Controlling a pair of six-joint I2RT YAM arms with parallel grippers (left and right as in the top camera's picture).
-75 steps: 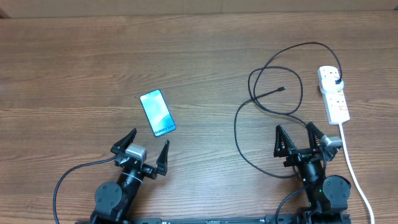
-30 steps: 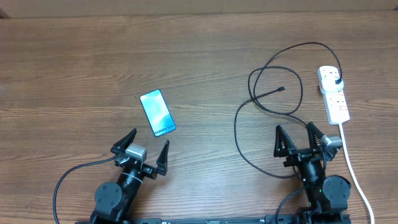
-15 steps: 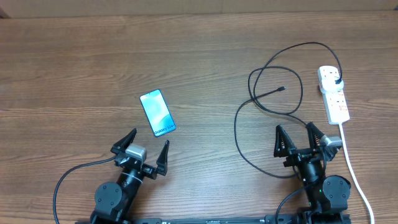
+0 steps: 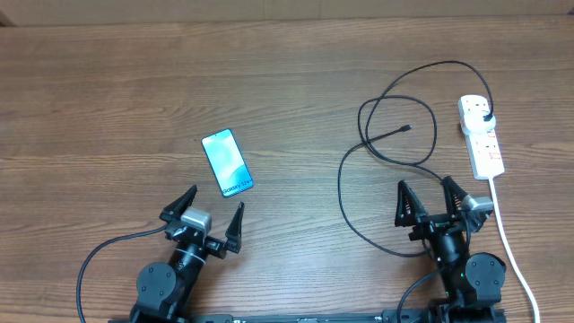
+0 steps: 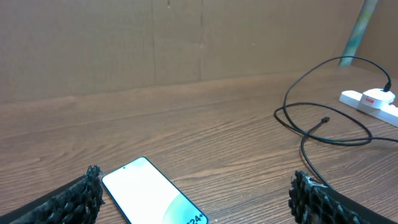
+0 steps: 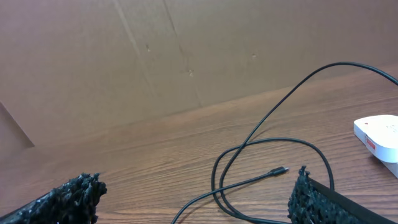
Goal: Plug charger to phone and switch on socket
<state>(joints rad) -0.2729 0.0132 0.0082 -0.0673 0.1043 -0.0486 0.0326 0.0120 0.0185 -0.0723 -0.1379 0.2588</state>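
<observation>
The phone (image 4: 227, 162) lies flat on the wooden table, screen lit light blue, left of centre; it also fills the bottom of the left wrist view (image 5: 152, 196). The charger (image 4: 395, 135) is a thin black cable looping on the right, its free connector tip (image 4: 408, 128) resting on the table and its plug (image 4: 485, 117) seated in the socket (image 4: 482, 136), a white power strip. The tip (image 6: 281, 170) shows in the right wrist view. My left gripper (image 4: 212, 210) stands open just short of the phone. My right gripper (image 4: 424, 196) is open near the cable's lower loop, holding nothing.
The power strip's white cord (image 4: 511, 251) runs down the right side past my right arm. A brown cardboard wall (image 5: 186, 37) closes off the far edge of the table. A black cable (image 4: 99, 256) trails from my left gripper's wrist.
</observation>
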